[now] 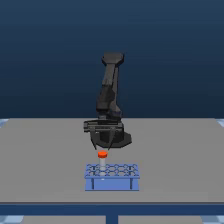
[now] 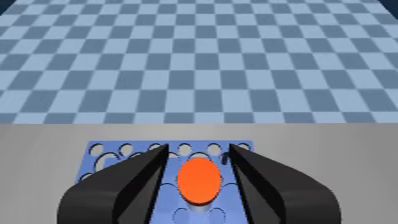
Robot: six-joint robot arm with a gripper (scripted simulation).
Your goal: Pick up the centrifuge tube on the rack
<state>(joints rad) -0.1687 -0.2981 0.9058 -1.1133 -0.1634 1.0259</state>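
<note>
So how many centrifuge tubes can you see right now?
1. The centrifuge tube, orange-capped, sits between the end effector fingers above the rack. Others could be hidden.

The robot is a matte black jointed arm [image 1: 110,95] with blocky segments. Its black gripper [image 1: 103,148] has two broad, wedge-shaped fingers [image 2: 120,187] that taper to tips.

We see the tube [image 1: 102,155], slim and pale with a round orange-red cap, standing upright in a hole near the rack's [image 1: 111,182] back edge, toward the exterior view's left, its cap well above the grid. The rack is a low light-blue rectangular stand with rows of round holes on top and two dark vertical marks on its front.
</note>
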